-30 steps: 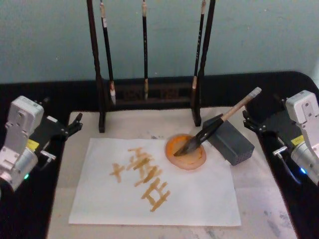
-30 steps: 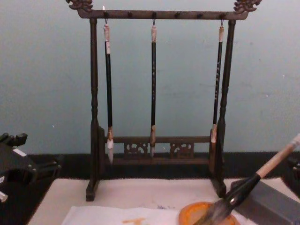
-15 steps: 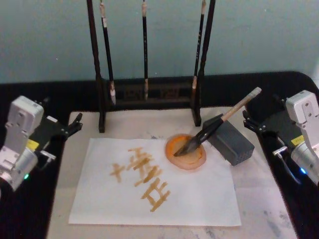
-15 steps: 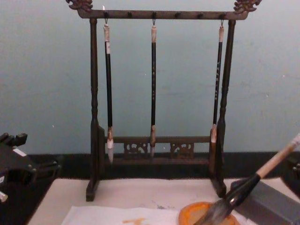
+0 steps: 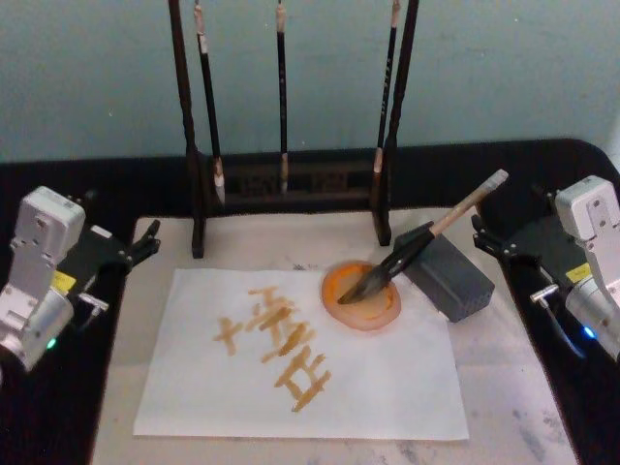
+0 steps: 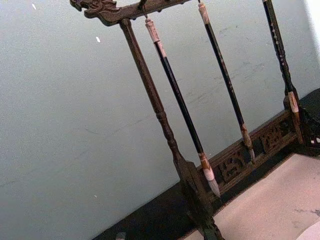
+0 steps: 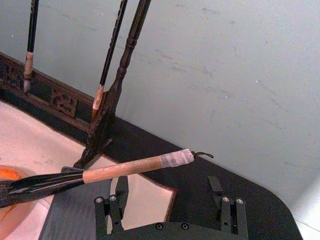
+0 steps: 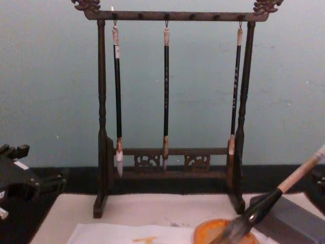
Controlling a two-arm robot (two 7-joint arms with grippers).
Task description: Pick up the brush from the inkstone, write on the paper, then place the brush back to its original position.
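Right wrist view showed the right tool wide and empty near the brush, bristles in the inkstone, handle on the block. Farther out, the left tool sat parked left. Nothing had moved lately; though the paper was already marked, the brush had yet to be picked up.

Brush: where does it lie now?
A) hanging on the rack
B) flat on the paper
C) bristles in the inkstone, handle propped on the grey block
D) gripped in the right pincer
C: the brush has its bristles in the inkstone and its handle leaning on the grey block, with the open right pincer apart from it.
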